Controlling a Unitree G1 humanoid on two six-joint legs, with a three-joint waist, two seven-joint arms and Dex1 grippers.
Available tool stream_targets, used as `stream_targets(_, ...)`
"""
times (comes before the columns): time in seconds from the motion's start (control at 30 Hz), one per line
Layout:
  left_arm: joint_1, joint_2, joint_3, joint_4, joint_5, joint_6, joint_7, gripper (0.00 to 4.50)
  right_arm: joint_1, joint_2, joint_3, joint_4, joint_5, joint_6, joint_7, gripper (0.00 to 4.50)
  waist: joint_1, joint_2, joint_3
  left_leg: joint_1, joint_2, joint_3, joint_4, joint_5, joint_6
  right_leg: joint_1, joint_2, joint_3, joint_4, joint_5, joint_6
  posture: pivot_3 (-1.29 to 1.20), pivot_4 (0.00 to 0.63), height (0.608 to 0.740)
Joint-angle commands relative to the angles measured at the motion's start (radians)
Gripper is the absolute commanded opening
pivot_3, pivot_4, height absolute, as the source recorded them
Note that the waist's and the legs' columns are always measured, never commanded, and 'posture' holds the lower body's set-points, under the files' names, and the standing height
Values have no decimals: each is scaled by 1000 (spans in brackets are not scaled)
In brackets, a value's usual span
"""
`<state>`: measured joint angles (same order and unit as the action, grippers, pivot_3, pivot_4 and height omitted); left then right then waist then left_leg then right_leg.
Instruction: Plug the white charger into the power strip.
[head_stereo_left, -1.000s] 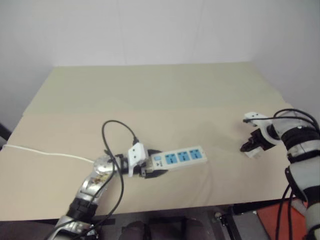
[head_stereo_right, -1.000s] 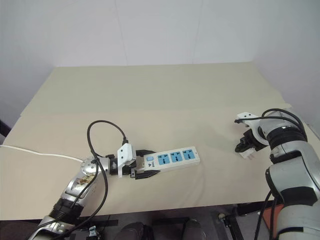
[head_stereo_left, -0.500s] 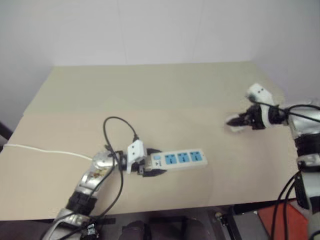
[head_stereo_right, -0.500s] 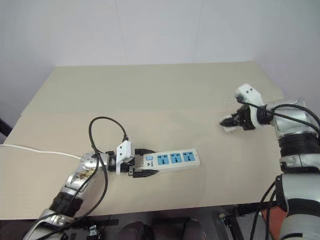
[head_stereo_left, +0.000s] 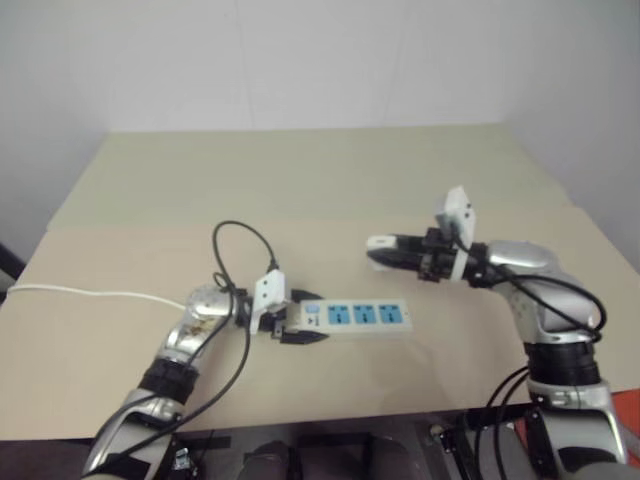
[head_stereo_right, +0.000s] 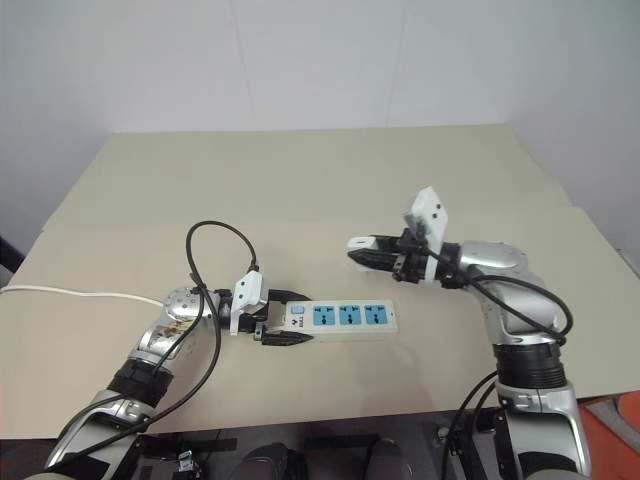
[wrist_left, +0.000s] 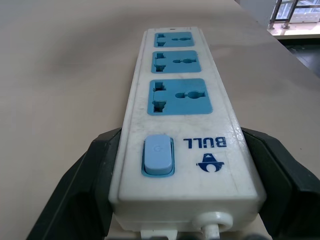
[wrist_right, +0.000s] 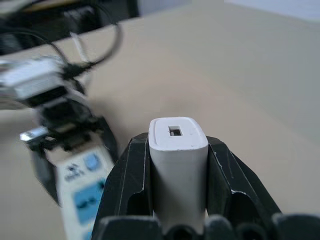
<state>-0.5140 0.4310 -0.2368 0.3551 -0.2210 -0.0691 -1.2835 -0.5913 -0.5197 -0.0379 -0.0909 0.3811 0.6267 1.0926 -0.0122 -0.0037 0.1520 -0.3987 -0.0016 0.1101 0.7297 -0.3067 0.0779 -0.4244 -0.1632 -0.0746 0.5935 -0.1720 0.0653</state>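
left gripper (head_stereo_right: 285, 330): pinching strip (head_stereo_right: 340, 317) at switch end
right gripper (head_stereo_right: 362, 246): pinching charger (wrist_right: 178, 160), hovering above strip
risk: prongs missing socket, strip sliding

A broad table (head_stereo_right: 330, 180) takes up most of the space, its top a flat matte surface in two shades: a paler, greenish-beige stretch at the far end and a warmer tan stretch nearer, meeting along a straight seam (head_stereo_right: 300, 226) that runs across the width. Behind it rises a plain white wall (head_stereo_right: 300, 60), with faint vertical panel lines. Past the table's far edge, in the left wrist view, there is a railing (wrist_left: 295, 15) with daylight behind it. Down at the near right corner lies a patch of red-orange floor (head_stereo_right: 610, 430). The light is soft and even.
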Motion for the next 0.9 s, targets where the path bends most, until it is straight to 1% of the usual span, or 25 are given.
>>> stream_targets(0.03,4,-7,-25,24,35,-44,-11,3277,17,16,25,-36,51,-54,32,1091,1,0,0,0,0,0,0,0,0,0,0,0,0,0,0,0,150,740)
stream_targets(0.27,9,-30,-22,76,34,-63,-17,3277,52,49,112,25,24,-188,72,1091,0,0,0,1,0,0,0,0,0,1,0,0,0,0,0,0,150,740)
stream_targets(0.57,1,-39,-16,93,34,-73,-34,3277,19,145,198,175,-27,-349,77,1091,2,0,0,2,0,0,0,0,0,2,0,0,0,0,0,0,150,740)
stream_targets(0.9,9,-30,-8,90,35,-86,-41,3277,7,170,221,312,-59,-448,103,1091,0,0,0,3,0,0,0,0,0,2,0,0,0,0,0,0,150,740)
